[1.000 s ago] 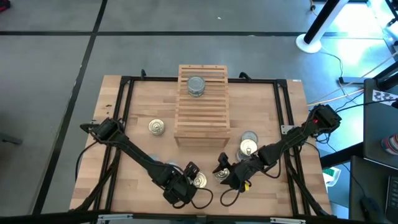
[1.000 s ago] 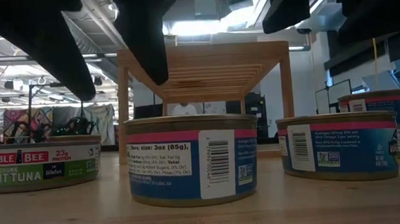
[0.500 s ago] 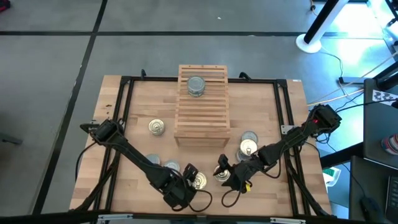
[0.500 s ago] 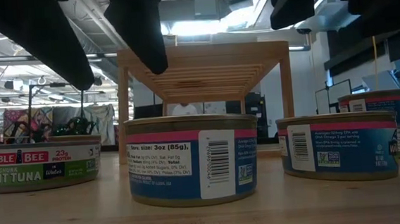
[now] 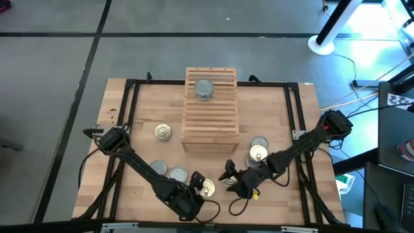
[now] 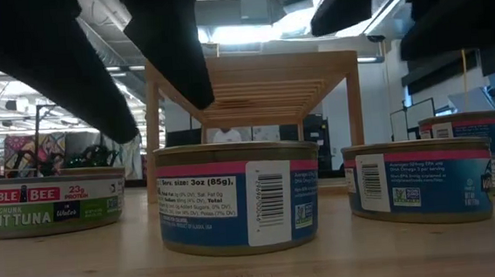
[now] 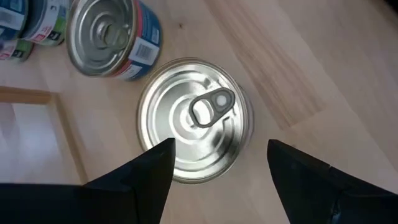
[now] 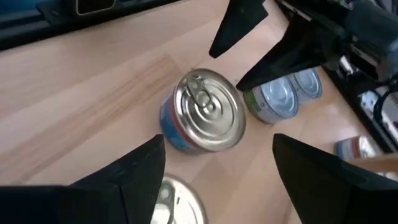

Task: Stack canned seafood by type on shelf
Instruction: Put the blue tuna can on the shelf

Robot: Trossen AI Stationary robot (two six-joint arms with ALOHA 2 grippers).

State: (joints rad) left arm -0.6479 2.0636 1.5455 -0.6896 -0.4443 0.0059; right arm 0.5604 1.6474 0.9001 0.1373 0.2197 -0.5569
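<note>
Two arms reach over your table [image 5: 272, 116], the biggest thing here. Next in size is the shelf [image 5: 210, 107], which stands at the far middle of the table. One can [image 5: 204, 89] sits on top of it, near its back end.

Your left arm comes in from the left edge and bends down to the near middle. Your left gripper [image 5: 197, 188] hangs right over a can with a pull tab [image 7: 194, 119]. Its claw is wide, with one dark finger [image 7: 146, 174] on each side of that can. You hold nothing yet.

Your right arm comes in from the right edge. Your right gripper [image 5: 228, 178] is close by, just to the right of the left one. Its claw is wide too, and it holds nothing. A blue can [image 8: 205, 112] lies in front of its fingers [image 8: 130, 174].

You can see more cans on the table. One can [image 5: 163, 132] is alone, left of the shelf. Two cans [image 5: 169, 173] sit side by side near the left arm. A few more [image 5: 258, 147] sit close together on the right, near the right arm.

From the low camera, a blue can [image 6: 234, 196] stands in front of the shelf, a green tuna can [image 6: 47, 203] is at the left, and another blue can [image 6: 421, 180] is at the right.
</note>
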